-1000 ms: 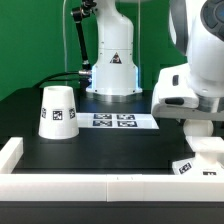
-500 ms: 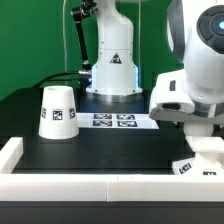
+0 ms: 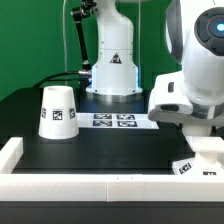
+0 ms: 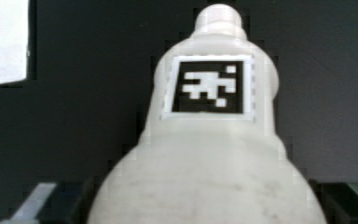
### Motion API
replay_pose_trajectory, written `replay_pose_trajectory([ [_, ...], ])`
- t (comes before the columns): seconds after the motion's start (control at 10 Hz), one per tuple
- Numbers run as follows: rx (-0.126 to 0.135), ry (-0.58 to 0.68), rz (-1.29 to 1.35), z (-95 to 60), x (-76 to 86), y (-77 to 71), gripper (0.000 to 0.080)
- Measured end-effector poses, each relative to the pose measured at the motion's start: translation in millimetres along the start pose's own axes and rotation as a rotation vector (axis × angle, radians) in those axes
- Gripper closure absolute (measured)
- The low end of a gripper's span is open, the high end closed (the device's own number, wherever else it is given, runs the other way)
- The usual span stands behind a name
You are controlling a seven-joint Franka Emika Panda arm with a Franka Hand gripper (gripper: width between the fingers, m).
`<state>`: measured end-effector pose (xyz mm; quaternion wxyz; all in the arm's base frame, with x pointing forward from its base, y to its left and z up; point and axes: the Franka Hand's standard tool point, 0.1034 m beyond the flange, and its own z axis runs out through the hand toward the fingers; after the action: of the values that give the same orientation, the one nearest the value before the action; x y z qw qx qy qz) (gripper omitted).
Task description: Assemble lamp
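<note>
A black table [image 3: 100, 150] with a low white wall [image 3: 90, 186] along its near edge fills the exterior view. At twelve o'clock, at the back, stands the arm's white pedestal [image 3: 110, 70], with a black cable rising beside it.

At nine o'clock the lamp's shade [image 3: 57, 112], a white tapered cup, stands on its wide mouth with the narrow end up. Black-and-white square tags show on its side. The marker board [image 3: 115, 121] lies flat on the table near the centre, just toward three o'clock from the shade and apart from it.

At three o'clock the arm's bulky white wrist [image 3: 190, 90] hangs low over the table. Under it, at about four o'clock, sits a low white part with a tag on its sloped face. This appears to be the lamp's base [image 3: 200, 162], and the frame edge cuts it off. From this side the fingers are hidden behind the wrist and the base.

The wrist view is filled by the bulb [image 4: 202, 150], white and slightly blurred. Its round body is close to the camera, and its neck tapers away to a small rounded tip. A square tag [image 4: 211, 86] sits on the neck.

The gripper [image 4: 197, 200] straddles the bulb's round body. Its dark fingers [image 4: 39, 200] are spread wide, one on each side. I cannot tell whether the pads press on the bulb or stand just off it.

Black table shows behind the bulb. A cropped white patch [image 4: 2, 40] is too cut off to identify.
</note>
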<state>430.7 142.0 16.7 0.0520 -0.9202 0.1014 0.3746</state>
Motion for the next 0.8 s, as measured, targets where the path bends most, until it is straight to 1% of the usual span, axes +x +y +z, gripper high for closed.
replay_pose_trajectory([
  [0.2,0.004,0.004,0.001,-3.2,1.6,2.8,0.0222],
  [0.3,0.008,0.011,-0.002,-8.1,3.0,3.8,0.0222],
  [0.4,0.011,0.015,-0.028,-17.8,3.2,6.3,0.0222],
  [0.6,0.032,0.033,-0.059,-51.4,5.5,14.6,0.0222],
  [0.7,0.042,0.033,-0.073,-68.5,4.2,20.1,0.0222],
  [0.8,0.055,0.036,-0.073,-88.5,5.4,26.5,0.0222],
])
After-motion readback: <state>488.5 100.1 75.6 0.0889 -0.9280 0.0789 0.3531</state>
